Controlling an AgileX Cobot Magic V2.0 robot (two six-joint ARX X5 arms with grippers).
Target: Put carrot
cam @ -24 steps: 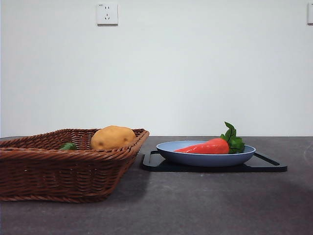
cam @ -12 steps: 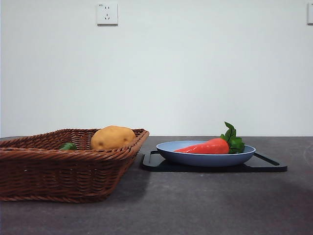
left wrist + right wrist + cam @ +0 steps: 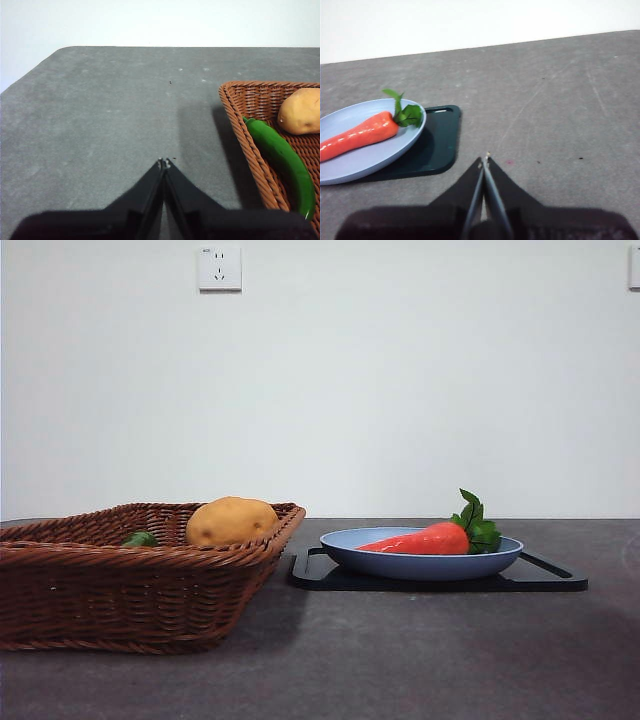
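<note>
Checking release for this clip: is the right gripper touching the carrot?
Apart. In the right wrist view the right gripper, shut, is over bare table, while the carrot lies on the blue plate well aside.

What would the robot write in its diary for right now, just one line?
carrot: lying in blue plate | left gripper: shut, beside basket | right gripper: shut, near plate, holding nothing

Even, bright light; soft shadows spread beside the basket (image 3: 140,570) on the counter (image 3: 420,650); right wrist view slightly blurred.
</note>
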